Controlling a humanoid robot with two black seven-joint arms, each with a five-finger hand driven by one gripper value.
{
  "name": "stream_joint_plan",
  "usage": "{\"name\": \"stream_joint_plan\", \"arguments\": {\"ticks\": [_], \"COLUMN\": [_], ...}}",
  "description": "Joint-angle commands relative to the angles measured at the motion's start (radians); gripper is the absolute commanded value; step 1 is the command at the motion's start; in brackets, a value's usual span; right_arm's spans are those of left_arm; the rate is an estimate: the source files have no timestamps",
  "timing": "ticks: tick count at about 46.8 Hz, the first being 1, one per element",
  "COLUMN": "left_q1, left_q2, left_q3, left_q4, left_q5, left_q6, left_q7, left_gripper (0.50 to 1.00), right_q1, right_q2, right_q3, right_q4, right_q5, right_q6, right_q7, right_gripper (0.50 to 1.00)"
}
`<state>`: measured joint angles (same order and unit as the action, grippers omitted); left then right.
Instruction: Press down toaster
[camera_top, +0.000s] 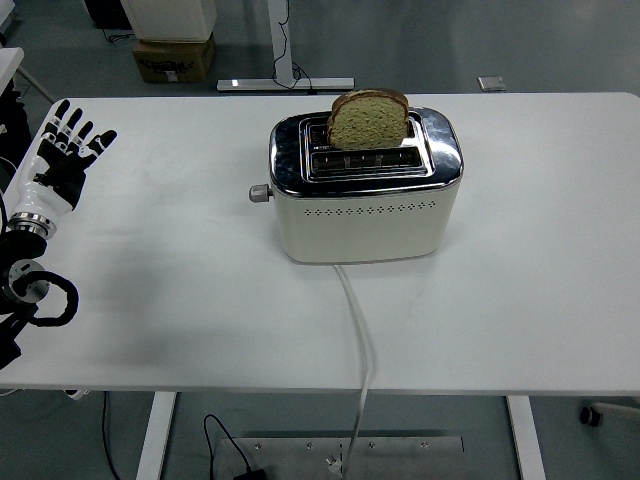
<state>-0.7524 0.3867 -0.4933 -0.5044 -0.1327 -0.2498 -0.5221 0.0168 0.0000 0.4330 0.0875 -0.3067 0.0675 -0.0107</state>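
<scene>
1. The toaster (365, 195), cream-bodied with a shiny chrome top, is sitting on the white desk (180, 300), a little toward the far edge and roughly midway between the desk's two sides.
2. A slice of brown bread (368, 120) is standing upright in the toaster's far slot, sticking well out above the chrome top; the slot nearer the camera is showing no bread.
3. The lever knob (259, 193) is projecting from the toaster's left end, just below the chrome rim.
4. A row of small vent holes is running along the toaster's near face.
5. A white power cord (358, 340) is leaving the toaster's near bottom edge, trailing across the desk and hanging over the near edge toward the floor.
6. The left hand (62, 150) is hovering well to the left of the toaster, close to the desk's left edge, back of the hand facing the camera, fingers spread and pointing away, holding nothing and touching neither the toaster nor its knob.
7. The left arm's wrist and cabling are showing below that hand, at the picture's left edge.
8. Beyond the toaster, on the floor past the desk's far edge, a cardboard box (172, 58) is sitting at the upper left.
</scene>
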Motion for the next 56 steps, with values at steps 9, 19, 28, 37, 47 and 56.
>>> {"name": "stream_joint_plan", "arguments": {"ticks": [9, 19, 28, 37, 47, 56], "left_q1": [-0.034, -0.091, -0.097, -0.097, -0.097, -0.097], "left_q2": [-0.022, -0.020, -0.023, -0.071, -0.104, -0.103], "left_q3": [-0.041, -0.041, -0.048, -0.091, -0.110, -0.110], "left_q4": [0.007, 0.040, 0.040, 0.059, 0.109, 0.107], "left_q5": [-0.001, 0.008, -0.001, -0.001, -0.001, 0.001], "left_q6": [-0.014, -0.025, -0.072, -0.079, -0.080, -0.086], "left_q7": [0.082, 0.169, 0.160, 0.157, 0.154, 0.133], "left_gripper": [1.000, 1.000, 1.000, 1.000, 1.000, 1.000], "right_q1": [0.000, 0.000, 0.000, 0.006, 0.005, 0.005], "right_q2": [0.000, 0.000, 0.000, 0.000, 0.000, 0.000], "right_q3": [0.000, 0.000, 0.001, 0.000, 0.000, 0.000], "right_q4": [0.000, 0.000, 0.000, 0.003, 0.000, 0.000], "right_q5": [0.000, 0.000, 0.000, -0.003, -0.003, -0.002], "right_q6": [0.000, 0.000, 0.000, 0.002, 0.000, 0.000], "right_q7": [0.000, 0.000, 0.000, 0.000, 0.000, 0.000], "right_gripper": [0.998, 0.998, 0.998, 0.998, 0.998, 0.998]}}
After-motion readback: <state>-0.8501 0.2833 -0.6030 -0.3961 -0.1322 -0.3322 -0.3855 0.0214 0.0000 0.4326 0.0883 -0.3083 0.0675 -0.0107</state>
